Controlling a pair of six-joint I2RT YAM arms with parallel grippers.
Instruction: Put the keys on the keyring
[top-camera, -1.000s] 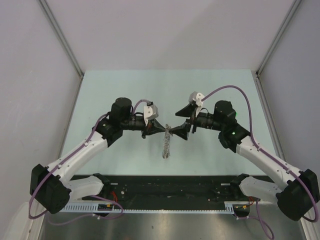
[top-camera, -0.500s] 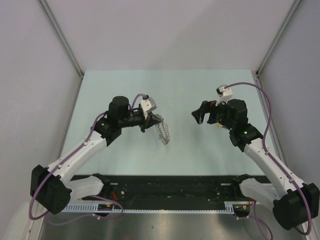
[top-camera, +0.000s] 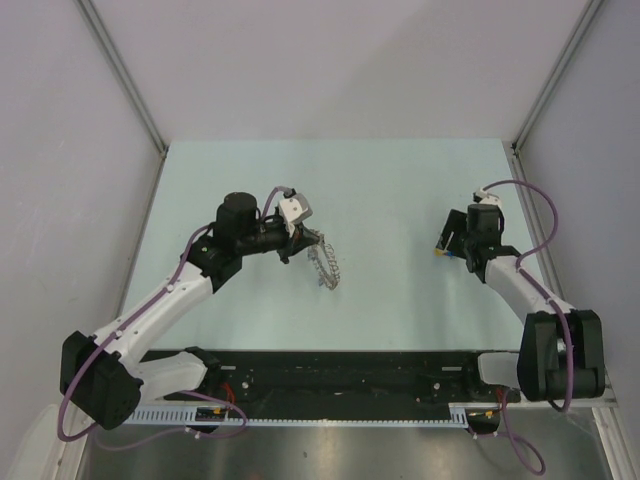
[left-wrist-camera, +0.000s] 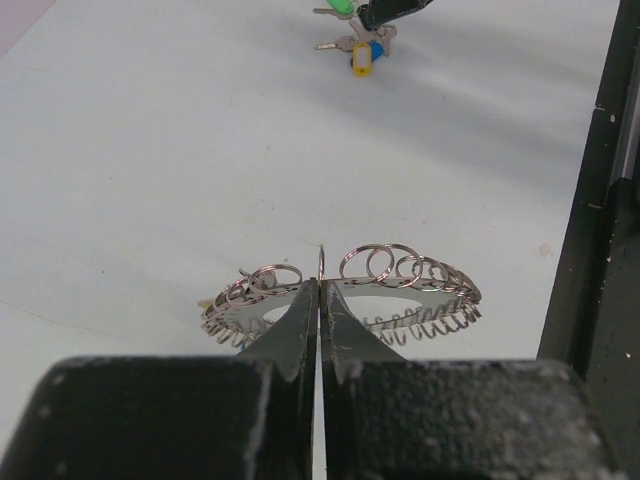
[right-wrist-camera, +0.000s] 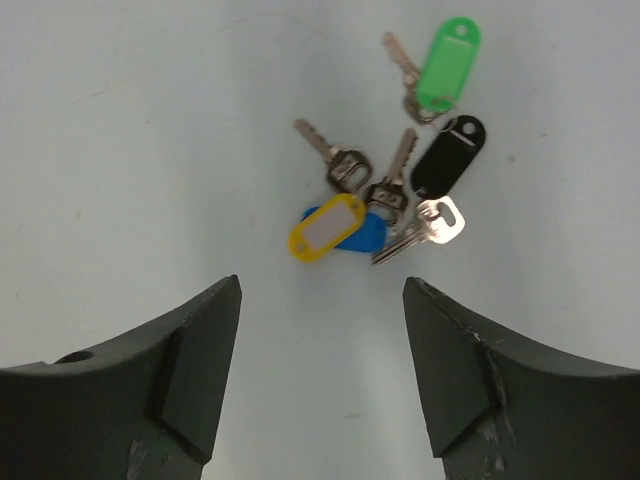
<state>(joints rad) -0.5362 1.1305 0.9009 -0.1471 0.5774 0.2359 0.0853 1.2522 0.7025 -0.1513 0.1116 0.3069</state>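
I have the left gripper clamped on the keyring, right gripper open over the keys; I should centre on one key before closing.

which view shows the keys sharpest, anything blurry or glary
Right wrist: the keys are slightly blurred by motion but evenly lit, while the right claw looks sharper. Left wrist: the keyring is crisp, the left claw blurs near the lens, and the far keys look small. Top external: no glare, keys barely visible.
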